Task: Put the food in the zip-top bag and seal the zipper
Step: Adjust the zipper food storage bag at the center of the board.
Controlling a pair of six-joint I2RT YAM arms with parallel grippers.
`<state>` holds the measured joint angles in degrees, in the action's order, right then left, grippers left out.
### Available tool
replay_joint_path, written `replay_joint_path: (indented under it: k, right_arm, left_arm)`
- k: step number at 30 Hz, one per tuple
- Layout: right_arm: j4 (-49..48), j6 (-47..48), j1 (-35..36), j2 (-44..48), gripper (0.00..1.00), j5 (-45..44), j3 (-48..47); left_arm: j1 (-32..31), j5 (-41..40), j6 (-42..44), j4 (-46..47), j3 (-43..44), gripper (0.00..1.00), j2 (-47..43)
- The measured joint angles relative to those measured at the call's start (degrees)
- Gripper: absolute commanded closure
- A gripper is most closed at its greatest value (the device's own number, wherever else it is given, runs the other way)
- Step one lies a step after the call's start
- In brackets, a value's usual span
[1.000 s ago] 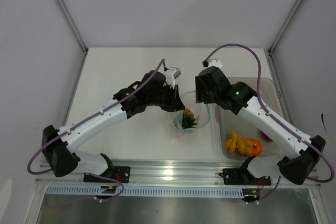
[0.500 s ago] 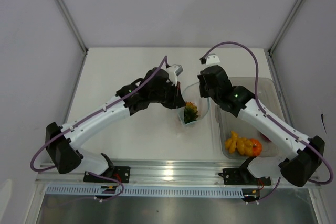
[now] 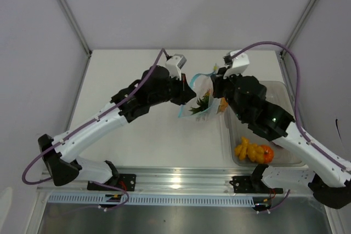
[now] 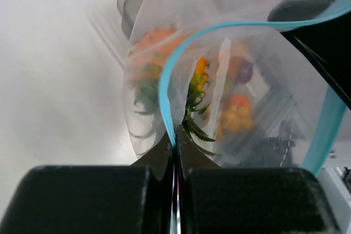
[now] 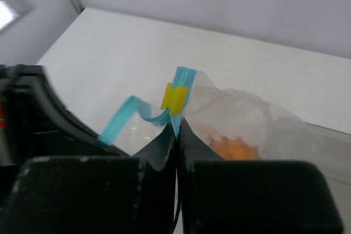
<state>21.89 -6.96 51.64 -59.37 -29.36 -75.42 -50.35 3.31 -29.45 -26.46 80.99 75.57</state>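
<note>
The clear zip-top bag (image 3: pixel 204 87) hangs above the table between my two grippers. My left gripper (image 3: pixel 190 90) is shut on its teal zipper (image 4: pixel 163 83), pinching the strip at its fingertips (image 4: pixel 176 134). On the other end of the zipper (image 5: pixel 181 80), just below a yellow slider (image 5: pixel 174 98), my right gripper (image 5: pixel 176 125) is shut too. The pineapple (image 3: pixel 201 102) sits inside the bag, green crown (image 4: pixel 193 114) showing. Orange and purple food (image 4: pixel 237 114) shows blurred through the film. Lumpy orange pieces (image 3: pixel 247 149) and a red-orange one (image 3: pixel 266 153) lie in the bin.
The grey translucent bin (image 3: pixel 285 92) stands at the right of the table, under my right arm. White walls and metal posts (image 3: pixel 68 12) enclose the table. A metal rail (image 3: pixel 175 182) runs along the near edge by the arm bases.
The right gripper has shut on the zipper. Both grippers have lifted the bag with the pineapple off the table and carried it toward the far side.
</note>
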Motion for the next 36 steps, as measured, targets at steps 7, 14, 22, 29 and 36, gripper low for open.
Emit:
replay_joint_path:
  k: [7, 14, 22, 29, 36]
  right_arm:
    - [0.7, 0.7, -2.1, -3.1, 1.0, 2.2, 2.1]
    - [2.3, 2.0, 4.9, -3.8, 1.0, 1.3, 0.5]
    - [3.3, -3.9, -5.3, -0.4, 1.0, 6.2, -0.8]
    - [11.0, -8.7, -6.0, -8.9, 1.0, 12.6, 2.2]
    - [16.7, -14.3, -8.0, -12.0, 0.57, 17.8, 1.9]
  left_arm:
    - [-1.1, -1.7, 0.0, -1.9, -6.4, 0.99, 1.1]
    - [-0.2, -3.8, -0.6, -1.5, -11.5, 0.99, -1.4]
    - [-0.3, -5.9, -1.4, 0.4, -9.9, 0.99, -5.1]
    - [-0.1, -5.6, -3.1, -1.4, -20.2, 0.99, -6.9]
    - [-0.2, -3.1, -4.0, -0.6, -19.5, 0.99, -7.0]
